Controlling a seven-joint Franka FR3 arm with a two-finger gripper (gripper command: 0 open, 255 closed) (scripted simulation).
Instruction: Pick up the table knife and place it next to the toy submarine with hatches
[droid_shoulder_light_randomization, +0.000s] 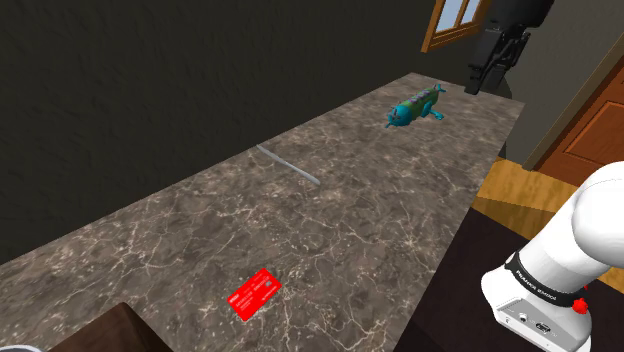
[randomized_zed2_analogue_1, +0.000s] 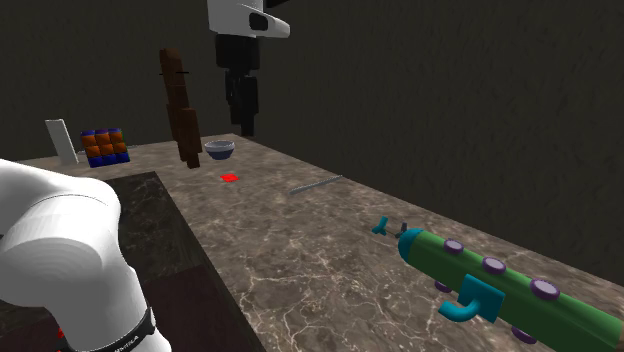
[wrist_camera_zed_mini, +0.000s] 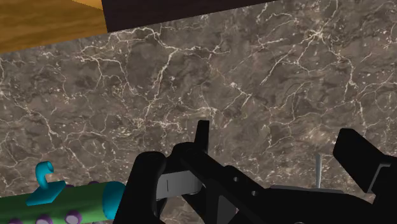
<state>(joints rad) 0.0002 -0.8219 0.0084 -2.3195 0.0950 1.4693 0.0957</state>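
Where the knife lies: the table knife is flat on the marble table, at the centre of the shoulder frame, slanting from upper left to lower right.
Why it rests so: nothing props it, so its whole length hugs the stone. A grasp would probably have to come from above, across its narrow width.
Toy submarine: green hull, teal nose and purple hatches, lying in the upper right of the shoulder frame, well apart from the knife. The bare table beside it looks free for setting the knife down.
Tool: its black fingers are spread and pinch nothing. It hangs high at the upper right, near the submarine's end and far from the knife, so the pick-up looks not yet begun.
Red card: lower centre, likely off the route.
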